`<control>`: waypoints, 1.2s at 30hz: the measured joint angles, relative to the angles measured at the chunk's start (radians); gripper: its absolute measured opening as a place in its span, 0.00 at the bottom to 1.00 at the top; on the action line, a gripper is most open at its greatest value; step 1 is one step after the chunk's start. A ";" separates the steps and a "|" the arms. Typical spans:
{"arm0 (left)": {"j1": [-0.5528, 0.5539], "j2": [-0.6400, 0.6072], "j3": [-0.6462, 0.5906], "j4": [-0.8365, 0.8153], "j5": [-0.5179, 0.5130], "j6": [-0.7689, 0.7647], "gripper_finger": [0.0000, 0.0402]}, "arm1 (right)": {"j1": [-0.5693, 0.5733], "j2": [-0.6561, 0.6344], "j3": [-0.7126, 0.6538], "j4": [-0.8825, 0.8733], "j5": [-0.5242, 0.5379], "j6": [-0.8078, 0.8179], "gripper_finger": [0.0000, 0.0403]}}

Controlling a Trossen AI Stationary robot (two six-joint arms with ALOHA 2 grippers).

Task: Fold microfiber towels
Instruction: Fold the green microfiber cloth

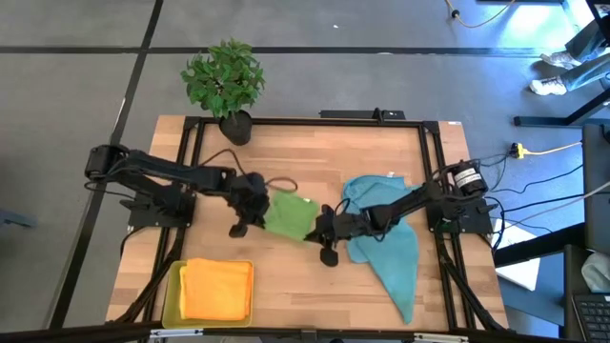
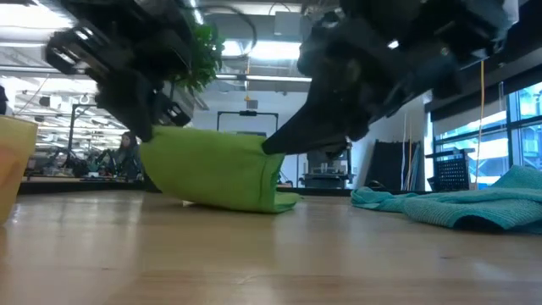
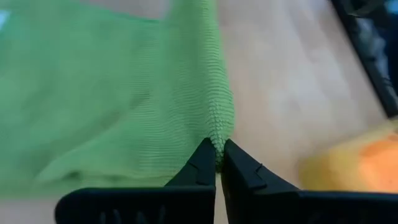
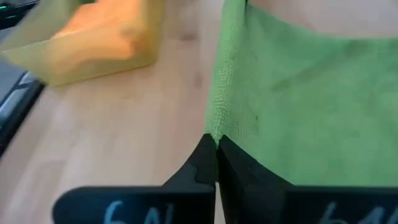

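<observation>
Green microfiber towel (image 1: 289,215) is held mid-table between both arms, partly lifted; in the low view its near part is raised off the wooden table (image 1: 286,276) while a lower fold lies on the boards.

Left gripper (image 3: 217,163) is seen pinched tight on one towel corner; right gripper (image 4: 216,148) is likewise clamped on the opposite corner along the same edge. Both jaws are closed on fabric only.

A teal-blue towel is heaped to the right, unfolded. Orange towel (image 1: 216,289) is lying folded in the yellow tray (image 1: 170,303) at the near left. Potted plant (image 1: 225,81) stands at the far edge.

Step judged: a fold of the green towel, with the held edge to be carried over.

For a clean fold, the two corners should be kept level and taut, moved together at one pace, and laid square on the matching edge before release. Slack between the grips would likely leave a wrinkle.
</observation>
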 joint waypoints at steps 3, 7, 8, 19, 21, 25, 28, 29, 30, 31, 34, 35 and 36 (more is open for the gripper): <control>-0.093 -0.012 0.000 0.026 0.001 -0.039 0.00 | 0.043 0.000 0.001 0.031 -0.001 0.009 0.00; -0.170 -0.034 0.000 0.073 -0.002 -0.086 0.00 | 0.062 0.000 0.001 0.056 -0.036 0.029 0.00; -0.182 -0.041 0.000 0.076 -0.004 -0.092 0.00 | 0.062 0.000 0.001 0.056 -0.041 0.035 0.00; 0.020 -0.059 -0.007 -0.009 -0.031 0.010 0.00 | -0.079 0.000 -0.001 -0.003 -0.052 0.083 0.01; 0.089 -0.057 -0.025 -0.010 0.003 0.037 0.00 | -0.109 0.000 -0.001 -0.020 -0.052 0.101 0.01; 0.212 -0.036 -0.047 0.013 0.029 0.074 0.00 | -0.153 0.001 -0.001 -0.053 -0.043 0.107 0.01; 0.281 0.008 -0.050 0.029 0.072 0.109 0.00 | -0.176 0.000 -0.001 -0.061 -0.030 0.124 0.01; 0.299 0.027 -0.050 0.037 0.088 0.114 0.00 | -0.183 0.001 -0.004 -0.063 -0.020 0.126 0.01; 0.312 0.047 -0.050 0.051 0.098 0.118 0.00 | -0.193 0.001 -0.008 -0.067 -0.013 0.126 0.01; 0.323 0.069 -0.050 0.065 0.107 0.124 0.00 | -0.202 0.001 -0.012 -0.070 -0.005 0.128 0.01; 0.347 0.132 -0.050 0.094 0.114 0.141 0.00 | -0.226 0.001 -0.019 -0.076 0.015 0.129 0.01; 0.353 0.150 -0.050 0.105 0.115 0.141 0.00 | -0.232 0.001 -0.023 -0.076 0.024 0.129 0.01; 0.358 0.165 -0.050 0.111 0.115 0.142 0.00 | -0.239 0.001 -0.026 -0.078 0.028 0.128 0.01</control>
